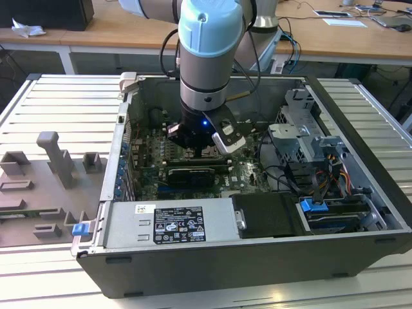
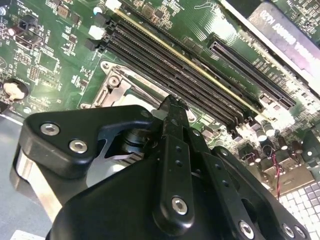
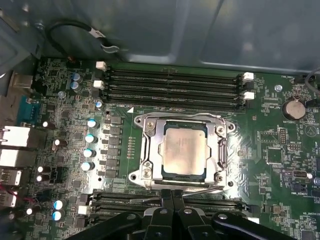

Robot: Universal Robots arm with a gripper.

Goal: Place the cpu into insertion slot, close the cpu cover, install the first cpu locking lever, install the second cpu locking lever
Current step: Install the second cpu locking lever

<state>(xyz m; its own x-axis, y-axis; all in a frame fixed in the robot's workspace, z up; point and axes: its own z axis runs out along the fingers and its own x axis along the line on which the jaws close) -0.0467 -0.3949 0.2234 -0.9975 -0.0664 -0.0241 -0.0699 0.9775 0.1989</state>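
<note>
In the first wrist view the cpu (image 3: pixel 185 149) lies flat in its socket on the green motherboard, pale beige-silver face up. The cpu cover (image 3: pixel 150 145), a silver metal frame, lies down around it. My gripper (image 3: pixel 173 194) is shut, its black fingertips pressed together at the socket edge nearest the camera, where a thin wire lever (image 3: pixel 200 185) runs along the frame. In the second wrist view the shut fingertips (image 2: pixel 172 104) touch the cover's edge (image 2: pixel 117 92). In the exterior view the gripper (image 1: pixel 201 151) reaches down into the open computer case.
Black memory slots (image 3: pixel 172 87) flank the socket on two sides. A long black card (image 1: pixel 191 174) sits near the gripper. The case walls (image 1: pixel 122 148), a power supply (image 1: pixel 174 222) and a drive cage (image 1: pixel 302 141) hem in the arm. A grey fixture (image 1: pixel 55 164) stands on the exterior view's left.
</note>
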